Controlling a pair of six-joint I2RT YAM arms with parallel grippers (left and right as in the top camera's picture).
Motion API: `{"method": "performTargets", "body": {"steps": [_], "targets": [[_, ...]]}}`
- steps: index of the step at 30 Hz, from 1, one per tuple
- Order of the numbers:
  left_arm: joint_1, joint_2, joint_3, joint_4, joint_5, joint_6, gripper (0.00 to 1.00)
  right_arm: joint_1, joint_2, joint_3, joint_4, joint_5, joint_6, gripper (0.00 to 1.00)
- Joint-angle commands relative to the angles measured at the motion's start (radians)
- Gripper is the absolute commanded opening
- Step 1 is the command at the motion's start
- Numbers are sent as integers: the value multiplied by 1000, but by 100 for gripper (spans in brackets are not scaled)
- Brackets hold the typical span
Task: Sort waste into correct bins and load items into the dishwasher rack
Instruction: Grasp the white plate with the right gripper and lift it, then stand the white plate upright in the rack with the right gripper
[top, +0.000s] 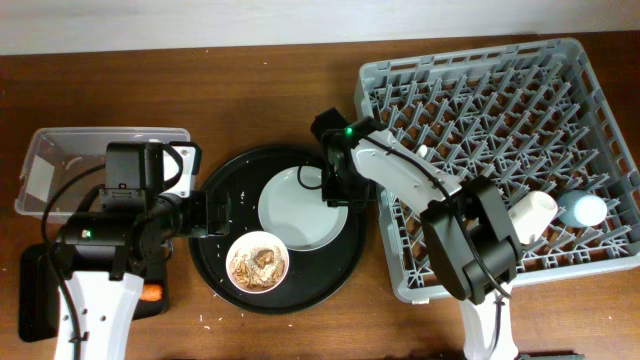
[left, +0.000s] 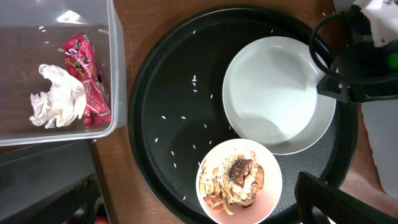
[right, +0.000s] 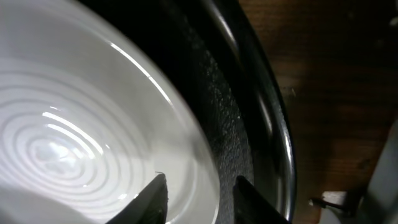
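The round white plate (top: 298, 212) lies on the large round black tray (top: 215, 262). My right gripper (top: 336, 196) is closing, its fingers (right: 199, 202) straddling the plate's right rim (right: 74, 124), one over the plate and one over the tray. The white bowl (top: 258, 262) with brownish scraps (left: 236, 177) sits at the tray's front. My left gripper (left: 199, 214) is wide open and empty above the round tray's left rim. The red wrapper (left: 87, 74) and the white tissue (left: 57, 96) lie in the clear tub (top: 60, 160). The white cup (top: 533, 212) and the light-blue cup (top: 585, 208) are in the grey rack (top: 480, 90).
The flat black tray (top: 38, 295) lies at the front left under my left arm, and an orange carrot stick (top: 152, 293) shows at its right edge. Rice grains (left: 180, 118) are scattered on the round tray. The rack stands close to the round tray's right side.
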Motion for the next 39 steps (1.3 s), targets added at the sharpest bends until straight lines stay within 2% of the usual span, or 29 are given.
{"method": "performTargets", "body": {"steps": [1,2,4,5,8,10,12,15,17,21,23,26,30,35,36,39], "targets": [[3,-8,11,-1,-8,-13,99,10,21,-32,20,11,32,30],[3,-8,11,-1,-8,-13,99,11,21,-51,34,9,33,30],[3,-8,11,-1,-8,-13,99,12,19,-84,51,13,31,10],[3,-8,11,-1,-8,-13,99,10,5,-76,51,13,23,4],[3,-8,11,-1,-8,-13,99,9,-122,16,-12,58,-26,4],[3,-8,11,-1,-8,-13,99,9,-254,68,-51,168,-93,4],[3,-8,11,-1,-8,-13,99,9,-424,71,-80,438,-112,4],[3,-8,11,-1,-8,-13,99,-10,-562,71,-158,1105,-113,4],[3,-8,11,-1,-8,-13,99,-96,-559,71,-202,1304,-114,4],[3,-8,11,-1,-8,-13,99,-311,-552,71,-182,1291,-131,4],[3,-8,11,-1,-8,-13,99,-359,-541,71,-165,1207,-145,4],[3,-8,11,-1,-8,-13,99,-343,-463,70,-119,1070,-243,4],[3,-8,11,-1,-8,-13,99,-287,-335,70,-107,1066,-269,4],[3,-8,11,-1,-8,-13,99,-265,-307,69,-88,1073,-270,4],[3,-8,11,-1,-8,-13,99,-265,-307,69,-88,1080,-293,4],[3,-8,11,-1,-8,-13,99,-278,-336,71,-48,1295,-295,4]]}}
